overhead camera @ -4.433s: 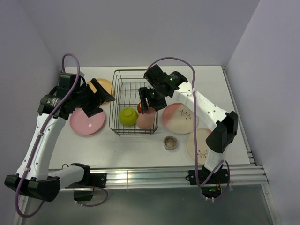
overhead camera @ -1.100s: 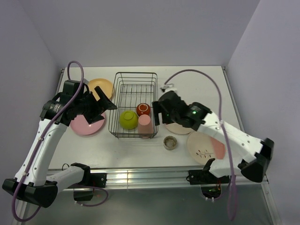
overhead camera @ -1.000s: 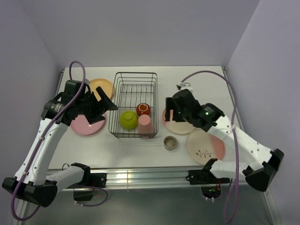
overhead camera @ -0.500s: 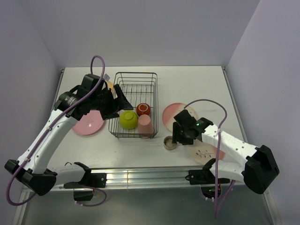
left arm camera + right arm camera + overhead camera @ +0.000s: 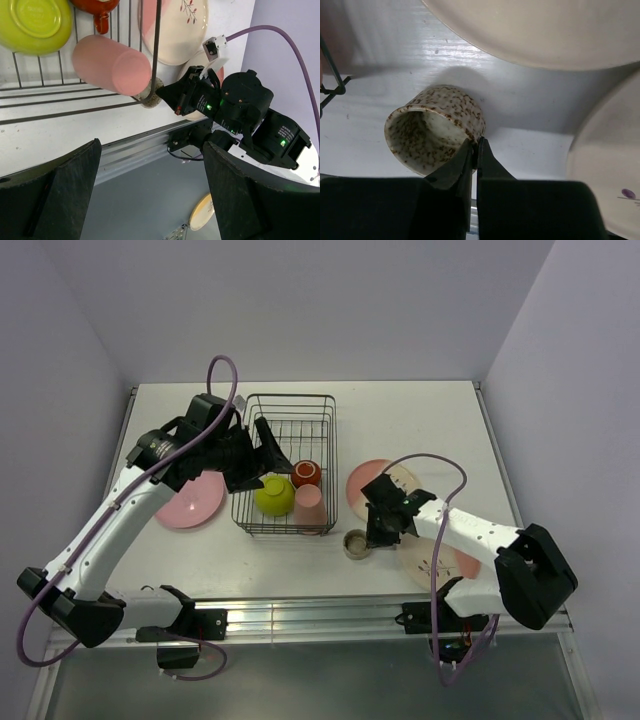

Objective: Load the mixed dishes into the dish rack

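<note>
white surface [image 5: 420, 410], lilac walls [image 5: 300, 310]: right end effector [image 5: 474, 150] pinched shut on the rim of the small speckled cup [image 5: 435, 127], just outside the near corner of the dish rack [image 5: 290, 396]; next, it seems, a lift over the wire side. left end effector [image 5: 151, 147] hangs open above the rack.

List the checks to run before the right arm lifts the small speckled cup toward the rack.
1. Right gripper shut on the small cup at its rim: ok.
2. Small cup apart from the pink-and-cream plate: ok.
3. Bare grid free in the dish rack, far half: ok.
4. Left gripper away from the dish rack: not ok; it hangs open over the rack's left side and may block the way in.
5. Small cup off the table: cannot tell.
</note>
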{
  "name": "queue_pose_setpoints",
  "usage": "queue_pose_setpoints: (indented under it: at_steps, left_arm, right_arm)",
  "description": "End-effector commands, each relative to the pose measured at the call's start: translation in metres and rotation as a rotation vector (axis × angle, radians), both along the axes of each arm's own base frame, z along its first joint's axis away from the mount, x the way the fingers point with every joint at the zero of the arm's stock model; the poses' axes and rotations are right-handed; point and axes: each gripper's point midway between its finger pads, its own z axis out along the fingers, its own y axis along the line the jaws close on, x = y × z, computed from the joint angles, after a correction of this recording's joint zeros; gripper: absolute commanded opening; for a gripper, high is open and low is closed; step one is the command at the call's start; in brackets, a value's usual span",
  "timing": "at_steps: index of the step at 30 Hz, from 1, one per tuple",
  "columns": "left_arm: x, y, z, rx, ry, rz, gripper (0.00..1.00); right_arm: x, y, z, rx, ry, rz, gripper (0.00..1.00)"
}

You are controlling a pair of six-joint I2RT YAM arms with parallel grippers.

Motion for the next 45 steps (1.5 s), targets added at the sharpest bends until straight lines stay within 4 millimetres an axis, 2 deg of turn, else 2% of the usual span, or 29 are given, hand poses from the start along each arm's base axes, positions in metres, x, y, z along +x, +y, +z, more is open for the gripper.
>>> queue_pose_setpoints:
  at_steps: [1,3,6,7,9,10,11,12,14,15,16,18,20,21,22,23,24,28,30,31,33,39,45]
  left_arm:
    - [0.005,-0.012,0.029,-0.055,-0.101,-0.064,0.91]
    - [0.007,-0.016,0.038,-0.083,-0.132,-0.087,0.94]
    - [0.007,-0.026,0.049,-0.130,-0.171,-0.140,0.98]
    - [0.003,-0.032,0.053,-0.161,-0.171,-0.182,0.98]
    - [0.004,-0.044,0.062,-0.229,-0.193,-0.225,0.98]
    - [-0.003,-0.052,0.068,-0.281,-0.181,-0.276,0.98]
    - [-0.005,-0.057,0.068,-0.311,-0.172,-0.296,0.98]
    - [-0.003,-0.062,0.076,-0.350,-0.190,-0.306,0.98]
    - [-0.006,-0.070,0.084,-0.427,-0.129,-0.303,0.98]
    - [-0.004,-0.076,0.091,-0.480,-0.071,-0.273,0.97]
    - [-0.005,-0.079,0.094,-0.510,-0.025,-0.256,0.97]
    - [-0.009,-0.084,0.099,-0.577,0.075,-0.234,0.95]
    - [-0.009,-0.089,0.111,-0.721,0.176,-0.177,0.94]
    - [-0.014,-0.090,0.118,-0.781,0.220,-0.184,0.93]
    - [-0.017,-0.089,0.114,-0.846,0.352,-0.122,0.93]
    - [-0.016,-0.089,0.131,-0.926,0.322,-0.144,0.93]
    - [-0.020,-0.088,0.137,-0.970,0.400,-0.124,0.94]
    - [-0.020,-0.087,0.131,-0.957,0.475,-0.074,0.98]
    - [-0.022,-0.085,0.136,-0.989,0.506,-0.059,0.99]
    - [-0.020,-0.084,0.129,-0.997,0.534,-0.031,0.99]
    - [-0.023,-0.081,0.140,-1.057,0.545,-0.026,0.99]
    - [-0.023,-0.083,0.142,-1.057,0.577,-0.033,0.99]
    - [-0.021,-0.087,0.139,-1.047,0.588,-0.037,0.99]
  right_arm:
    - [0.011,-0.010,0.019,-0.047,-0.054,-0.044,0.00]
    - [0.013,-0.018,0.033,-0.061,-0.085,-0.062,0.00]
    - [0.018,-0.025,0.077,-0.019,-0.162,-0.093,0.00]
    - [0.024,-0.029,0.104,0.014,-0.214,-0.110,0.00]
    - [0.027,-0.025,0.133,0.084,-0.250,-0.083,0.00]
    - [0.034,-0.021,0.160,0.150,-0.299,-0.076,0.00]
    - [0.040,-0.022,0.174,0.207,-0.311,-0.090,0.00]
    - [0.034,-0.008,0.189,0.319,-0.290,-0.038,0.00]
    - [0.046,-0.001,0.223,0.470,-0.342,-0.018,0.00]
    - [0.037,0.014,0.239,0.598,-0.309,0.039,0.00]
    - [0.044,0.020,0.254,0.676,-0.357,0.072,0.00]
    - [0.046,0.028,0.274,0.813,-0.385,0.105,0.00]
    - [0.047,0.038,0.296,0.916,-0.474,0.198,0.00]
    - [0.046,0.041,0.303,0.952,-0.491,0.216,0.00]
    - [0.046,0.043,0.310,0.973,-0.541,0.257,0.00]
    - [0.046,0.044,0.314,0.985,-0.563,0.273,0.00]
    - [0.047,0.045,0.318,0.998,-0.580,0.277,0.00]
    - [0.046,0.048,0.336,1.052,-0.683,0.337,0.00]
    - [0.047,0.050,0.336,1.077,-0.674,0.346,0.00]
    - [0.047,0.051,0.338,1.085,-0.687,0.362,0.00]
    - [0.046,0.052,0.338,1.103,-0.687,0.378,0.00]
    - [0.049,0.057,0.343,1.175,-0.704,0.405,0.00]
    - [0.045,0.068,0.365,1.249,-0.731,0.477,0.00]
